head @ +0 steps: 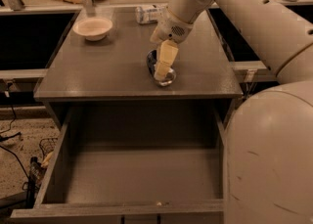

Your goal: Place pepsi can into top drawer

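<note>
Claw at pepsi can, top drawer open

Dim warm light, glint on the pepsi can under the gripper, top drawer shadowed

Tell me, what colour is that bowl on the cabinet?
The bowl is pale cream, in the camera view; the pincer sits at the pepsi can.

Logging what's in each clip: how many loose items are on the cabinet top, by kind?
Cans: 1, the pepsi can lying near the front edge, with the gripper down at it.
Bottles: 1, a clear bottle lying at the back.
Bowls: 1, a pale bowl at the back left.
Total: 3
</note>
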Robot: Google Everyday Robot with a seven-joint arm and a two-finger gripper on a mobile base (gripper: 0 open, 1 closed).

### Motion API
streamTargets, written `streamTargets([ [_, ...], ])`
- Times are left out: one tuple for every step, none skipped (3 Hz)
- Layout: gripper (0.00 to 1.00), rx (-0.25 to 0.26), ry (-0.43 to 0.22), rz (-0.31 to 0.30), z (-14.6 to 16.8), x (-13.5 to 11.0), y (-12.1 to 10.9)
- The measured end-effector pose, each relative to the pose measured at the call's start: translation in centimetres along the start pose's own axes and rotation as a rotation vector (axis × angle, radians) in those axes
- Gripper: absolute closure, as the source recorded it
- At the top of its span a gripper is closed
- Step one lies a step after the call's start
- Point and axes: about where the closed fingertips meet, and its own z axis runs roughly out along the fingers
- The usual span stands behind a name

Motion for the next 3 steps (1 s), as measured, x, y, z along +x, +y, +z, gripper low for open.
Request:
streamTargets([
  [0.0,0.002,-0.042,-0.026,0.46,-0.25,0.57],
  [0.0,0.005,-0.03,-0.025,0.54,-0.24,0.56],
  [0.0,0.039,0.102,-0.008,1.33,0.12,0.25],
])
